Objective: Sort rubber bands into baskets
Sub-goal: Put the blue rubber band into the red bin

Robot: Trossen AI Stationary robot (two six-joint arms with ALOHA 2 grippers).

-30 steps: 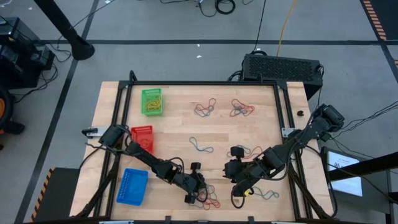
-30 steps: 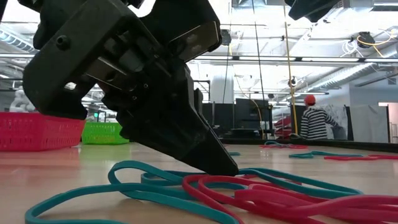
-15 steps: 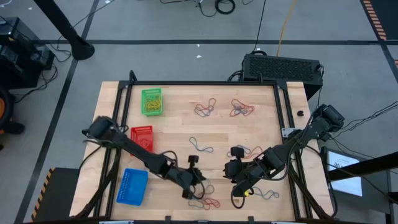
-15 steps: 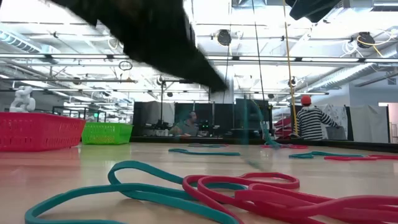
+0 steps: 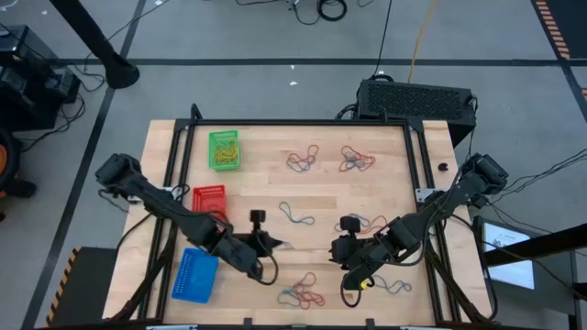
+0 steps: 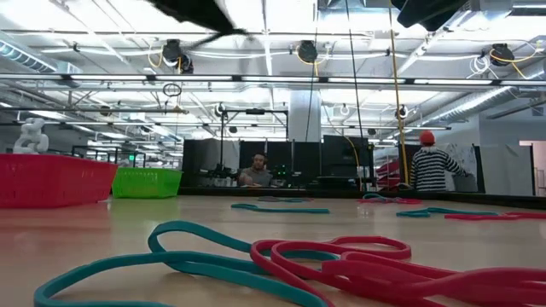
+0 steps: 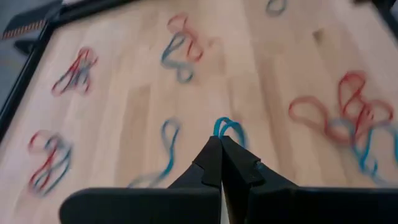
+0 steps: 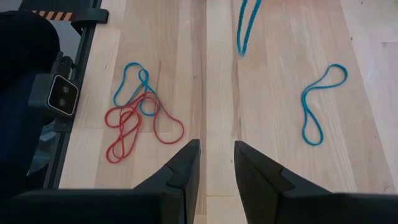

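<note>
High view, left gripper [image 5: 275, 244]: lifted off the tangle near the front edge where it sat a second ago, now further back over bare wood, roughly mid-table and just right of the blue basket [image 5: 194, 274].
Left wrist view, fingers [image 7: 211, 163]: pinched together on a blue rubber band [image 7: 225, 126], loop poking out past the tips. Same band hard to make out from above.
Low view: big dark gripper that filled the picture a second ago now gone up, only a blurred dark bit at the top edge. Teal and red bands [image 6: 281, 264] in the foreground lying just as before, except one teal band now gone from behind the red ones.
Front pile [image 5: 303, 291]: red and blue loops left on the table near the front edge, no gripper on them now.
Right gripper [image 5: 352, 275]: same spot as before, well above the front right of the table, fingers [image 8: 185, 167] apart with nothing between them.
Red basket [image 5: 210, 199]: left side, between the green basket [image 5: 224, 149] and the blue one, not moved.
Other bands [image 5: 301, 159]: loose clusters toward the back of the table, unchanged.
</note>
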